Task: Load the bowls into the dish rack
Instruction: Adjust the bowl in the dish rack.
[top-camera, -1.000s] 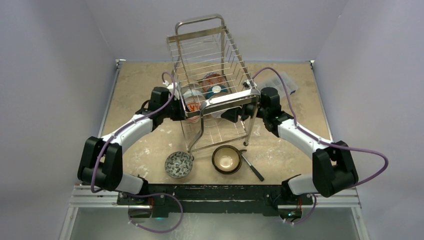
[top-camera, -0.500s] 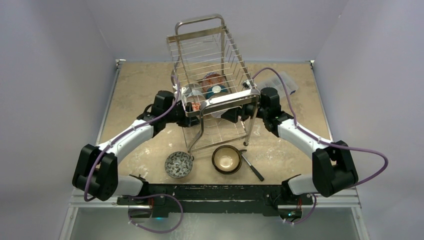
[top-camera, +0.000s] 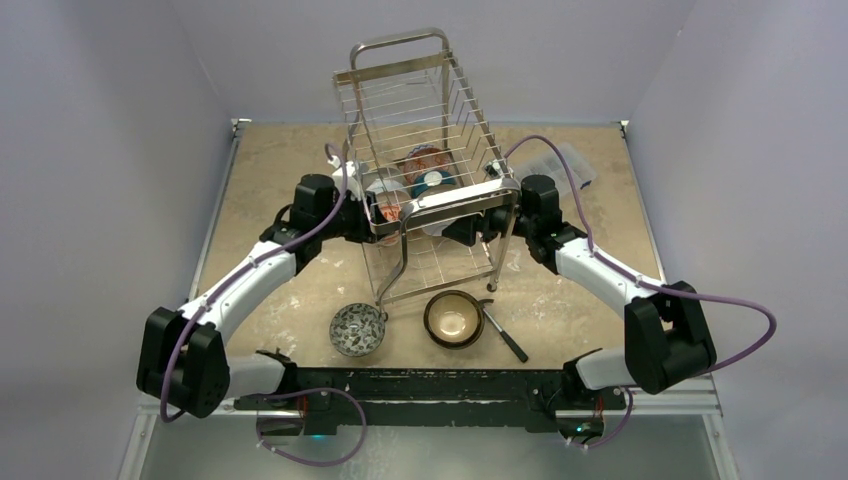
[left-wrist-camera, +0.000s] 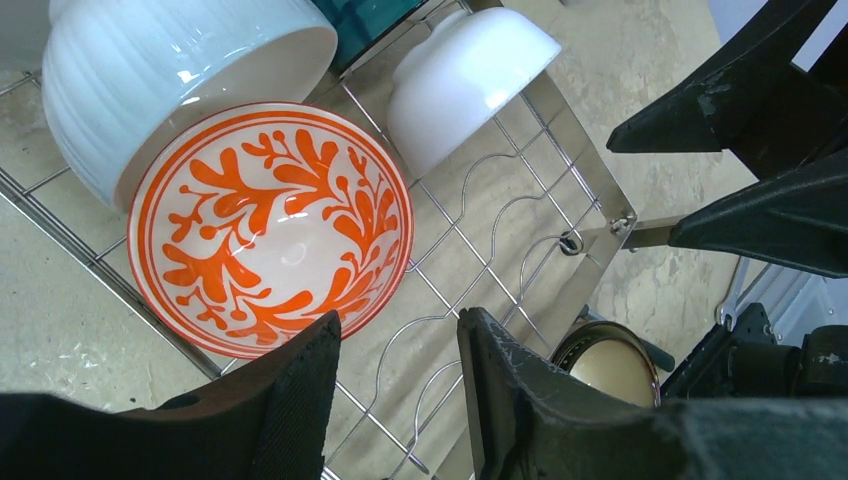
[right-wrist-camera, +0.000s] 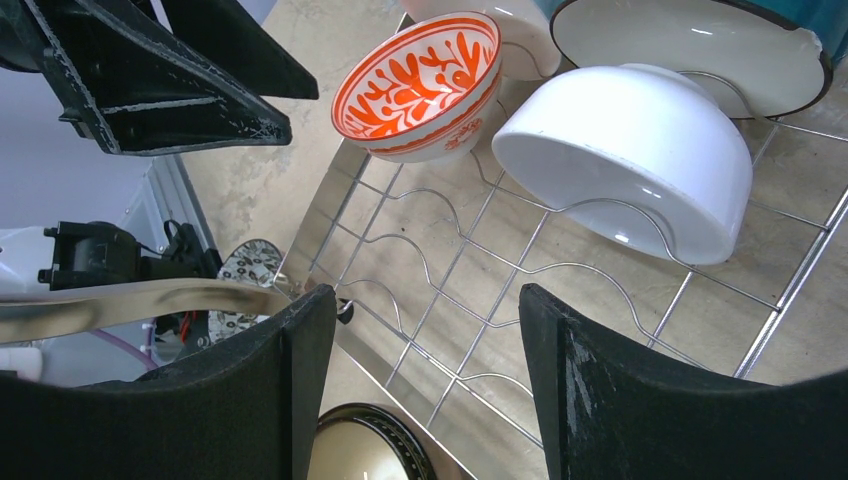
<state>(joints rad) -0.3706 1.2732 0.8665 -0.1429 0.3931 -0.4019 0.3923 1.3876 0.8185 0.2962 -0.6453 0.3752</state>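
Observation:
The chrome wire dish rack (top-camera: 430, 170) stands mid-table. On its lower wire shelf (left-wrist-camera: 480, 250) a red-and-white patterned bowl (left-wrist-camera: 270, 225) leans tilted against a ribbed white bowl (left-wrist-camera: 170, 70), with a plain white bowl (left-wrist-camera: 465, 80) lying mouth-down beside them. My left gripper (left-wrist-camera: 400, 335) is open just off the patterned bowl's rim, with nothing between its fingers. Across the shelf, my right gripper (right-wrist-camera: 425, 300) is open and empty, near the white bowl (right-wrist-camera: 630, 170). A dark brown bowl with a cream inside (top-camera: 454, 318) and a black-and-white patterned bowl (top-camera: 357, 329) sit on the table in front of the rack.
A black stick-like tool (top-camera: 505, 335) lies right of the brown bowl. A clear plastic box (top-camera: 560, 165) sits at the back right. A teal bowl (top-camera: 433, 181) and another patterned one rest deeper in the rack. Both arms flank the rack's thin legs.
My left gripper has opened and let go of the red-and-white bowl, which now rests in the rack. The left arm has drawn back slightly to the left. The right arm has not moved.

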